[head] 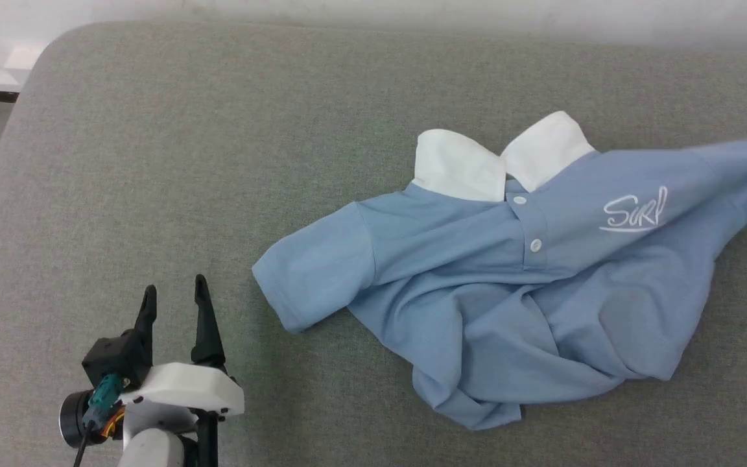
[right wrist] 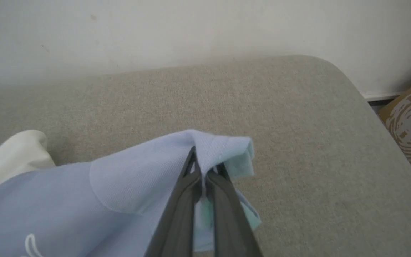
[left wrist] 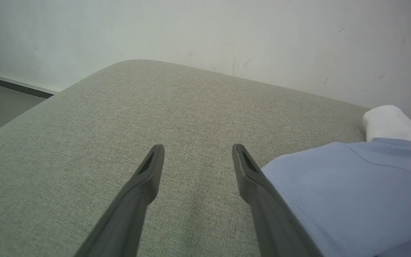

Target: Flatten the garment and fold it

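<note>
Spread-fingered left hand (left wrist: pixel 198 148) sits beside the garment (left wrist: pixel 351 192).

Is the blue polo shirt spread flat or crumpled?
Crumpled: the garment bunches in folds at its hem; right gripper shut on one sleeve.

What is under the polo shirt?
The grey padded surface shows all around the polo shirt, so it likely lies on that. Anything beneath the crumpled fabric is covered. The right pincer pinches one sleeve.

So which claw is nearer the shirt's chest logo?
Right. The right claw pinches the polo shirt by its sleeve beside the logo; the left claw is beyond the opposite sleeve.
</note>
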{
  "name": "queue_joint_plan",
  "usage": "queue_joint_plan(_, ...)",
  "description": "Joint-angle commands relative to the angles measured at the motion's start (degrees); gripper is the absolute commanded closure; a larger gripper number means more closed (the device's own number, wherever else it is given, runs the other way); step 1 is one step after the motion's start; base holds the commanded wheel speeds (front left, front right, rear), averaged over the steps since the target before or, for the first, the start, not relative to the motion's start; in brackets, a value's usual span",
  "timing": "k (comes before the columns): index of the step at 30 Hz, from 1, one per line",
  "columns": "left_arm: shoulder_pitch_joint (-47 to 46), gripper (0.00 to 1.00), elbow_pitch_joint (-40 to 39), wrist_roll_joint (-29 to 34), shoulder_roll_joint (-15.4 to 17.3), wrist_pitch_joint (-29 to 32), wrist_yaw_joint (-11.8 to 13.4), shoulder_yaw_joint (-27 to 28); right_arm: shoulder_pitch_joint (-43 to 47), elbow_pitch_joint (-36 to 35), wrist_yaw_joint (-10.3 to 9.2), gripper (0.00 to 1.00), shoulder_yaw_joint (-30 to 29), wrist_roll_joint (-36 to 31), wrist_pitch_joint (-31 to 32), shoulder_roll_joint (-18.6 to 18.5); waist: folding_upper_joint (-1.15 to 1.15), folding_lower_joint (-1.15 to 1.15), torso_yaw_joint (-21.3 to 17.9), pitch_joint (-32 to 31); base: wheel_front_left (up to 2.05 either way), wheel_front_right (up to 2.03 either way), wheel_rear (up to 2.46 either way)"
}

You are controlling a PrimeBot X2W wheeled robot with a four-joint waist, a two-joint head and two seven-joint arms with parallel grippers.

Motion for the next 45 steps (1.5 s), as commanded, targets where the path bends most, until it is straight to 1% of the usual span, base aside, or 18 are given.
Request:
queue_joint_plan(1,-0.8,0.0,0.2,-0.4,0.1,-0.3,-0.3,-0.1,0.8,0.6,-0.05,1.0,-0.7,-0.5,0.2,0.0,0.0,0.0,0.1,0.1,0.0,0.0,0.0)
queue_joint_plan(4,-0.7,0.0,0.5,-0.4,0.3,0.1,-0.4,-0.3,3.4,3.0,-0.05,1.0,-4.4,-2.1,3.1,0.7,0.0,0.0,0.0,0.0,0.0,0.0,0.0)
queue_joint_plan(7,-0.5,0.0,0.4,-0.4,0.8,0.7,-0.5,-0.5,6.3,3.8,-0.05,1.0,-6.0,-2.6,6.8,2.1,0.0,0.0,-0.7,-0.5,0.0,0.0,0.0)
queue_joint_plan(9,-0.3,0.0,0.1,-0.4,1.3,1.4,-0.6,-0.6,8.5,3.0,-0.05,1.0,-5.8,-2.5,9.0,3.1,0.0,0.0,-1.4,-1.0,0.0,0.0,0.0)
queue_joint_plan(13,0.1,0.0,-0.9,-0.9,2.7,4.2,-1.4,-0.8,12.6,-0.2,-0.05,1.0,-4.4,-0.1,13.1,5.1,0.0,0.0,-3.4,-2.0,0.0,0.0,0.0)
queue_joint_plan(14,0.1,0.0,-1.3,-1.0,3.2,5.2,-1.9,-1.0,13.4,-1.5,-0.05,0.86,-3.9,0.8,13.7,5.6,0.0,0.0,-4.0,-2.2,0.0,0.0,0.0)
queue_joint_plan(15,-0.1,0.0,-1.7,-1.1,3.9,6.5,-2.5,-1.3,14.3,-3.1,-0.05,0.57,-3.2,1.7,14.0,6.0,0.0,0.0,-4.5,-2.2,0.0,0.0,0.0)
queue_joint_plan(16,-0.2,0.0,-2.2,-1.3,4.6,7.9,-3.3,-1.6,15.1,-4.7,-0.05,0.0,-2.6,2.6,14.1,6.4,0.0,0.0,-5.0,-2.3,0.0,0.0,0.0)
queue_joint_plan(20,-2.0,0.0,-4.7,-2.8,8.5,15.8,-7.2,-2.5,18.6,-11.5,-0.05,0.0,-0.1,5.8,13.5,7.6,0.0,0.0,-6.9,-2.0,0.0,0.0,0.0)
queue_joint_plan(23,-4.0,0.0,-6.5,-3.9,12.5,23.2,-9.9,-2.9,21.4,-16.7,-0.05,0.0,1.9,8.2,10.5,8.2,0.0,0.0,-8.3,-1.7,0.0,0.0,0.0)
queue_joint_plan(28,-7.3,0.0,-7.8,-7.3,18.7,35.9,-12.3,-3.0,25.9,-22.9,-0.05,0.0,6.4,11.5,4.3,8.6,0.0,0.0,-11.1,-0.6,0.0,0.0,0.0)
queue_joint_plan(32,-9.3,0.0,-7.3,-11.4,23.0,45.9,-13.4,-4.4,27.8,-25.5,-0.05,0.0,9.5,14.4,1.3,8.6,0.0,0.0,-13.5,0.5,0.0,0.0,0.0)
queue_joint_plan(34,-10.4,0.0,-6.9,-13.8,24.8,51.1,-13.6,-5.2,28.1,-26.6,-0.05,0.0,10.6,15.3,0.4,8.6,0.0,0.0,-14.5,1.0,0.0,0.0,0.0)
queue_joint_plan(37,-12.1,0.0,-6.2,-16.9,26.4,58.1,-13.8,-6.1,27.8,-27.7,-0.05,0.0,11.7,16.0,-0.2,8.6,0.0,0.0,-15.9,1.8,0.0,0.0,0.0)
queue_joint_plan(38,-13.0,0.0,-5.6,-18.3,26.9,62.2,-13.5,-6.4,27.5,-28.0,-0.05,0.0,12.3,16.2,-0.3,8.7,0.0,0.0,-16.7,2.2,0.0,0.0,0.0)
queue_joint_plan(39,-13.2,0.0,-5.3,-18.5,27.3,64.3,-13.2,-6.7,27.2,-28.1,-0.05,0.0,12.5,16.3,-0.3,8.7,0.0,0.0,-17.1,2.4,0.0,0.0,0.0)
queue_joint_plan(42,-13.6,0.0,-4.9,-19.1,27.8,69.1,-11.9,-7.3,26.7,-28.0,-0.05,0.0,13.3,16.7,-0.6,8.7,0.0,0.0,-18.0,3.1,0.0,0.0,0.0)
queue_joint_plan(45,-13.3,0.0,-4.6,-19.0,28.1,72.0,-9.9,-7.4,26.3,-27.9,-0.05,0.0,13.9,17.2,-0.9,8.7,0.0,0.0,-18.7,3.7,0.0,0.0,0.0)
